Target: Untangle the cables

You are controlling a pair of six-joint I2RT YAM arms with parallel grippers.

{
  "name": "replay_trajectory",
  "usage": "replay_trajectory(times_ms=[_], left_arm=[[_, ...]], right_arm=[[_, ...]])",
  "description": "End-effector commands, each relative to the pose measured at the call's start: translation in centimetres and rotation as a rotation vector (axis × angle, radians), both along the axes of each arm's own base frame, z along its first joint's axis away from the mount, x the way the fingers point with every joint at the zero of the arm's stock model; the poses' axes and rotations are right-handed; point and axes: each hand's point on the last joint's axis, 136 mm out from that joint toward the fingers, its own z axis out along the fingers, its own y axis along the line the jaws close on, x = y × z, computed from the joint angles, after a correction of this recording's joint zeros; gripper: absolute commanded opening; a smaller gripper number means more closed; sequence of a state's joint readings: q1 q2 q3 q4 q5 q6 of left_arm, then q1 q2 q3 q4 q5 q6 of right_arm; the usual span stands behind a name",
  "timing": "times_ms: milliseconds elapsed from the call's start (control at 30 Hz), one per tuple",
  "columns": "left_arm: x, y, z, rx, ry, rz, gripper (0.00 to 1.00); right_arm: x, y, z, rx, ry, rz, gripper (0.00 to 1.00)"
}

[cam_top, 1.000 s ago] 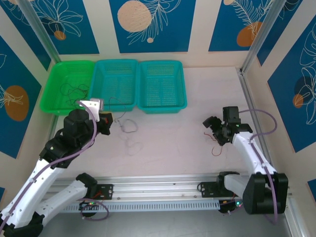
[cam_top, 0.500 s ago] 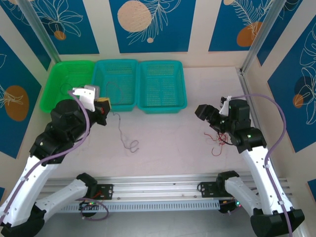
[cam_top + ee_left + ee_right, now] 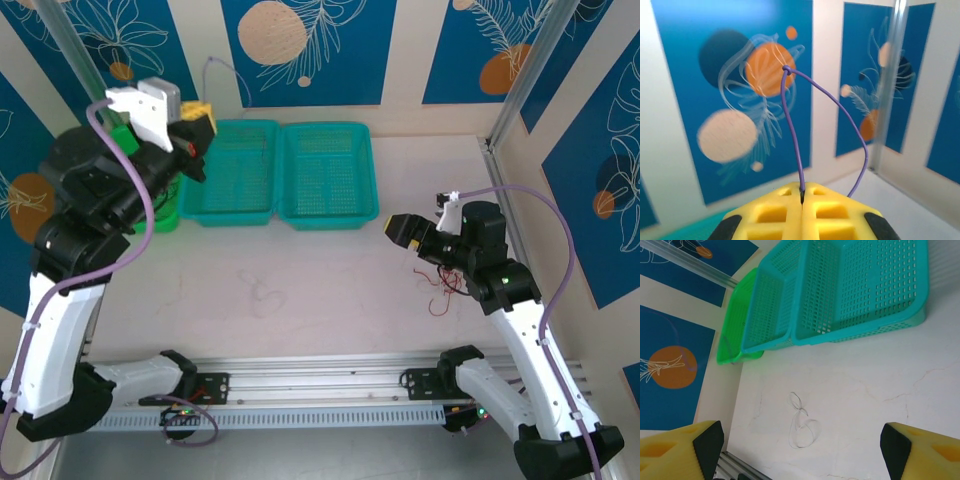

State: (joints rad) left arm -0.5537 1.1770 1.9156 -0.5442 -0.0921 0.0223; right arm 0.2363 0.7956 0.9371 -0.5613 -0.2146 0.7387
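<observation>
Fingers (image 3: pixel 771 216) of the left gripper (image 3: pixel 802 197) pinch a purple wire (image 3: pixel 791 130) above the middle basket (image 3: pixel 735 322), likely for sorting; the right gripper (image 3: pixel 800 445) gapes.

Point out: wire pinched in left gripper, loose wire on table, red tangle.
held wire (image 3: pixel 785 70), left wrist view, its top bend.
loose wire (image 3: pixel 801 413), right wrist view, where its loops meet.
red tangle (image 3: pixel 447 282), top external view, its middle.
</observation>
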Motion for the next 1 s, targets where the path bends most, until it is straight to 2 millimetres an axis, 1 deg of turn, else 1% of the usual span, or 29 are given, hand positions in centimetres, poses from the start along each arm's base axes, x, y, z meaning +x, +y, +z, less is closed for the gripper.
replay_trajectory(times_ms=[0, 67, 200, 300, 333, 400, 467, 567, 633, 800, 867, 967], left_arm=[[1.9, 2.7, 2.5, 0.151, -0.107, 0.210, 0.00], [3.3, 3.7, 3.9, 0.218, -0.144, 0.303, 0.00], [7.3, 6.2, 4.9, 0.322, -0.139, 0.461, 0.00], [10.2, 9.4, 4.8, 0.313, -0.117, 0.564, 0.00], [11.1, 10.6, 4.6, 0.305, -0.101, 0.595, 0.00], [12.6, 12.4, 3.8, 0.305, -0.071, 0.642, 0.00], [14.1, 14.2, 2.5, 0.295, -0.027, 0.675, 0.00], [16.2, 17.9, 0.1, 0.275, 0.051, 0.746, 0.00], [17.7, 20.7, -2.2, 0.254, 0.114, 0.790, 0.00], [20.6, 26.4, -7.9, 0.154, 0.266, 0.843, 0.00], [22.0, 27.7, -10.3, 0.117, 0.326, 0.830, 0.00], [24.3, 28.7, -14.5, 0.061, 0.423, 0.801, 0.00]], right_arm=[[-0.4, 0.4, 1.3, 0.002, -0.035, 0.029, 0.84], [-0.5, 0.3, 1.2, -0.002, -0.031, 0.028, 0.84], [-0.8, 0.3, 1.2, -0.004, -0.026, 0.032, 0.84], [-1.1, 0.1, 1.3, -0.015, -0.028, 0.029, 0.84], [-1.2, 0.0, 1.4, -0.018, -0.030, 0.028, 0.84], [-1.5, -0.1, 1.5, -0.027, -0.035, 0.027, 0.84], [-1.8, -0.4, 1.7, -0.042, -0.045, 0.022, 0.84], [-2.1, -0.7, 1.9, -0.057, -0.056, 0.013, 0.84], [-2.2, -0.7, 2.0, -0.057, -0.059, 0.014, 0.84], [-2.2, -0.8, 2.0, -0.049, -0.048, 0.006, 0.84], [-2.2, -0.7, 1.9, -0.043, -0.042, 0.004, 0.84], [-2.3, -0.9, 1.9, -0.041, -0.039, -0.006, 0.84]])
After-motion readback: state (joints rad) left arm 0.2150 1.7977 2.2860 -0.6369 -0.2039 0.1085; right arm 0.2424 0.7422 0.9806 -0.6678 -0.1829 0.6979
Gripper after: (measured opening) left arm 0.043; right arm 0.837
